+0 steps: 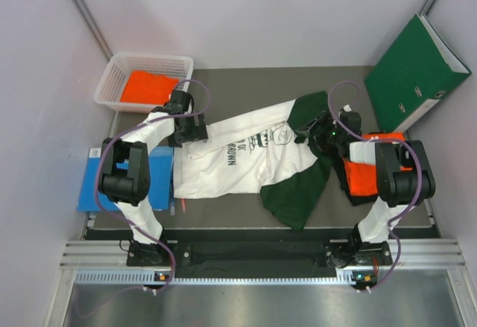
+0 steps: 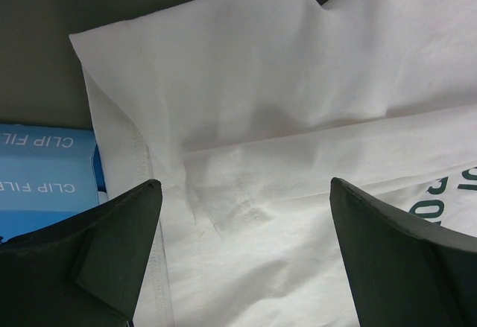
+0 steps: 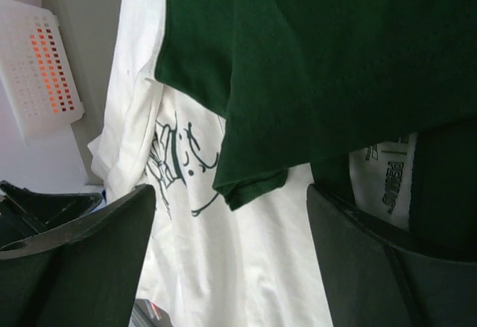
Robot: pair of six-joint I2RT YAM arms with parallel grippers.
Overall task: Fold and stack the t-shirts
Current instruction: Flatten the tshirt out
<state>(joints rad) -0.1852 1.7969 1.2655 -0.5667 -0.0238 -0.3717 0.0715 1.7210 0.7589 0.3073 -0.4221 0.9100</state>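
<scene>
A white t-shirt with dark green sleeves (image 1: 238, 159) lies spread across the dark table, its print facing up. My left gripper (image 1: 194, 133) is open just above its upper left hem corner; the left wrist view shows white cloth (image 2: 253, 118) between the spread fingers (image 2: 97, 260). My right gripper (image 1: 314, 136) is open over the collar and green sleeve (image 3: 313, 66), holding nothing. One orange shirt (image 1: 147, 87) lies in the basket. Another orange shirt (image 1: 364, 176) lies under the right arm. A black shirt shows under that orange one.
A white basket (image 1: 119, 70) stands at the back left. A green binder (image 1: 414, 66) leans at the back right. A blue book (image 1: 123, 182) lies at the left, partly under the shirt's edge, and also shows in the left wrist view (image 2: 45, 178). Walls close in on both sides.
</scene>
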